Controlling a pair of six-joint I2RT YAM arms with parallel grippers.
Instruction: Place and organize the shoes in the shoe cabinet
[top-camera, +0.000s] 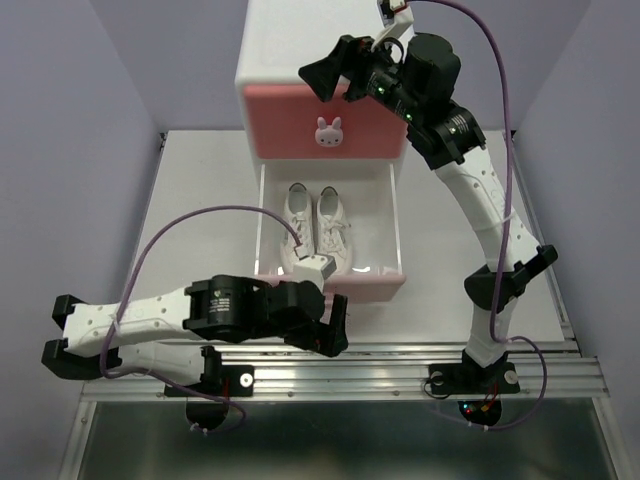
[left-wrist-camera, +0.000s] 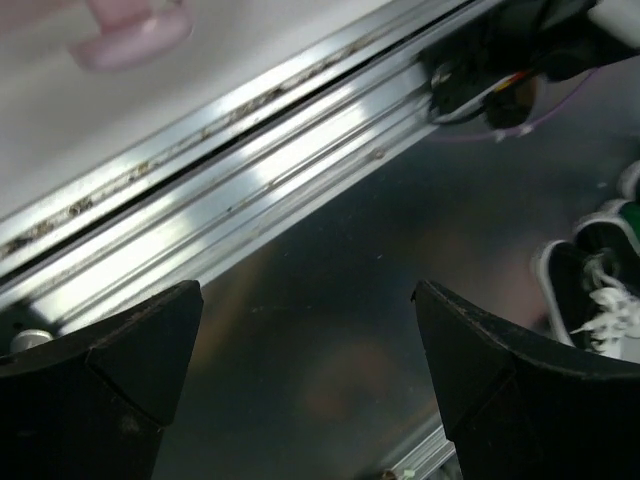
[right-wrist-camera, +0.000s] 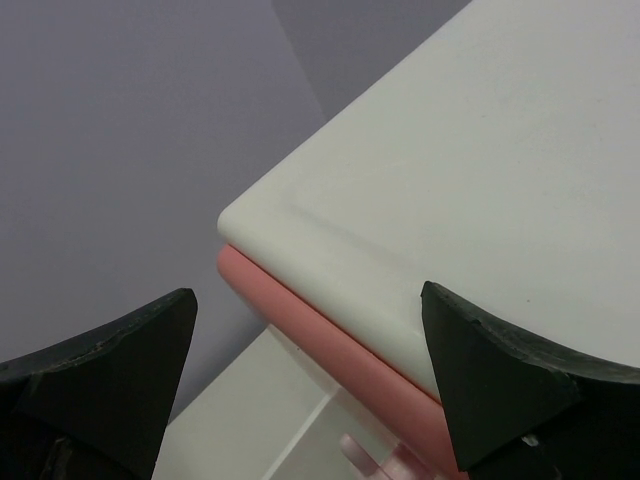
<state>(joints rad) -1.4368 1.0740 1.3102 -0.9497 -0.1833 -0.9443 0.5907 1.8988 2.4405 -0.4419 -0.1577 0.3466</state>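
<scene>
shoe cabinet stood at the far side of the bench. the upper drawer, darker pink, was shut, its bunny knob facing the arms. the lower drawer was pulled out toward the arms. the pair of white sneakers lay inside it, side by side and touching.

no orange sneakers showed on the bench or in the open drawer; could not tell if they sat in the shut upper drawer. in the left wrist view a sneaker shape with white laces showed at the right edge, beyond the aluminium rail. too dim to say which shoe, or whether it was a reflection.

left hand was well above the near edge of the bench, just beside the pale pink front of the lower drawer. its fingers were apart with nothing between them. right hand was raised over the cabinet's top front edge, fingers apart, empty.

judgement: the white pair looked stowed, so the step in hand was likely closing the lower drawer. the next move would call for the left hand to meet the drawer front near its middle and push straight back, so the drawer does not skew or shove the light cabinet. the right hand was well placed to brace the top.
</scene>
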